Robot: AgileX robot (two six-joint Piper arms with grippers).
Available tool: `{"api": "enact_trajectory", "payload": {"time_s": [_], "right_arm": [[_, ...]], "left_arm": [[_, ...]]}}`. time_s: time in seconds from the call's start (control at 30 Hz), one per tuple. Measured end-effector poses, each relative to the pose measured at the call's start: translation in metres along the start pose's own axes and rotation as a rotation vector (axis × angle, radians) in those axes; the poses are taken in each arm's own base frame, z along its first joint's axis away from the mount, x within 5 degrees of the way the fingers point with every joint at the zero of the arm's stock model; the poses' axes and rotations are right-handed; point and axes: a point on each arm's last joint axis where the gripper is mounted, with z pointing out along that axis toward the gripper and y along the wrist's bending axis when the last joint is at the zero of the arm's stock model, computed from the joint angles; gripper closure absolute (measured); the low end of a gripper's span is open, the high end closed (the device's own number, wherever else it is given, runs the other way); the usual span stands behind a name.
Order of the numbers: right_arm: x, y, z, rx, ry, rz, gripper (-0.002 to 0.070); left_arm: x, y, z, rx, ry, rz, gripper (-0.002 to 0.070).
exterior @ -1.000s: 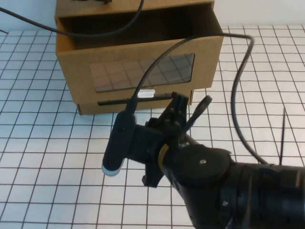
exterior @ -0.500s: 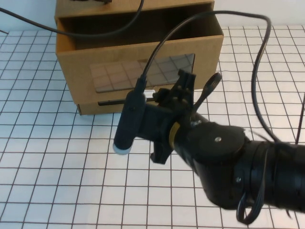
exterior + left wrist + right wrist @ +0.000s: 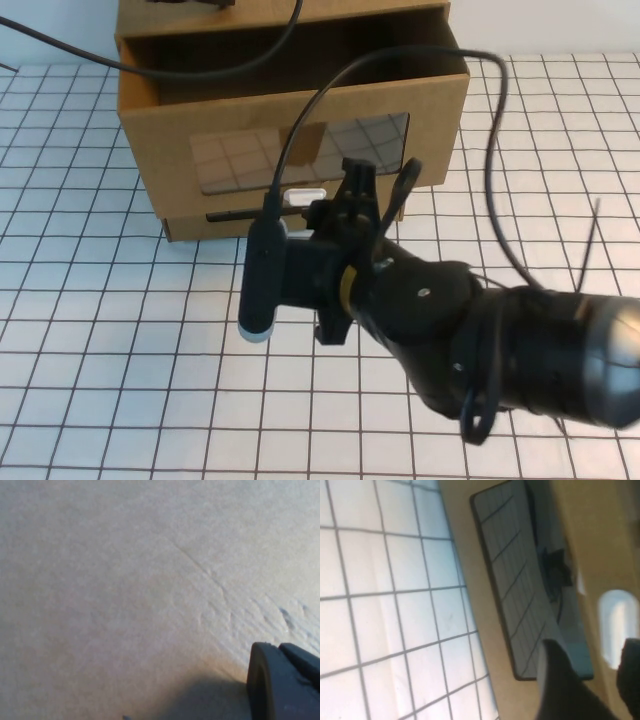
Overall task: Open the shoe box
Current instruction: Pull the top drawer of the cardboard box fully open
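Observation:
The brown cardboard shoe box (image 3: 300, 95) stands at the back of the table, its top open at the rear. Its front panel has a clear window (image 3: 300, 150) (image 3: 520, 580), and a white pull tab (image 3: 306, 197) (image 3: 617, 625) sits above a dark slot. My right gripper (image 3: 380, 185) (image 3: 600, 675) hovers just in front of that panel, right of the tab, open and holding nothing. In the left wrist view, one dark finger (image 3: 275, 685) of my left gripper lies against bare cardboard. A dark part of the left arm (image 3: 190, 2) shows at the box's top rear edge.
A white table with a black grid (image 3: 90, 330) extends all round the box. Black cables (image 3: 500, 180) loop above the right arm and across the box top. The right arm's bulky black wrist (image 3: 450, 330) fills the lower right.
My right gripper has come up closer to the box's front panel and then shifted a little left towards the white tab. The box and the left arm have not moved.

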Motion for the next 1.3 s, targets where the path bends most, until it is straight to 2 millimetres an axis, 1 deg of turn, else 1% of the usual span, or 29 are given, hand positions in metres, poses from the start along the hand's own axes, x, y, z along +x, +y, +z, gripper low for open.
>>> {"api": "enact_trajectory", "payload": {"time_s": [0.1, 0.3, 0.5, 0.7, 0.97, 1.23, 1.3], "right_arm": [[-0.003, 0.002, 0.007, 0.004, -0.004, -0.023, 0.0435], [-0.011, -0.006, 0.01, 0.031, -0.021, -0.019, 0.0438], [-0.01, -0.003, 0.013, 0.025, -0.013, -0.023, 0.0438], [-0.004, 0.001, 0.025, 0.022, 0.018, -0.034, 0.044], [-0.01, -0.008, 0.025, 0.049, 0.001, -0.027, 0.0442], [-0.01, -0.006, 0.029, 0.065, 0.009, -0.061, 0.0447], [-0.008, -0.005, 0.032, 0.074, 0.026, -0.068, 0.0465]], "left_arm": [[0.0, 0.0, 0.0, 0.0, 0.0, 0.0, 0.0677], [0.0, 0.0, 0.0, 0.0, 0.0, 0.0, 0.0677], [0.0, 0.0, 0.0, 0.0, 0.0, 0.0, 0.0677], [0.0, 0.0, 0.0, 0.0, 0.0, 0.0, 0.0677], [0.0, 0.0, 0.0, 0.0, 0.0, 0.0, 0.0677], [0.0, 0.0, 0.0, 0.0, 0.0, 0.0, 0.0677], [0.0, 0.0, 0.0, 0.0, 0.0, 0.0, 0.0677]]}}
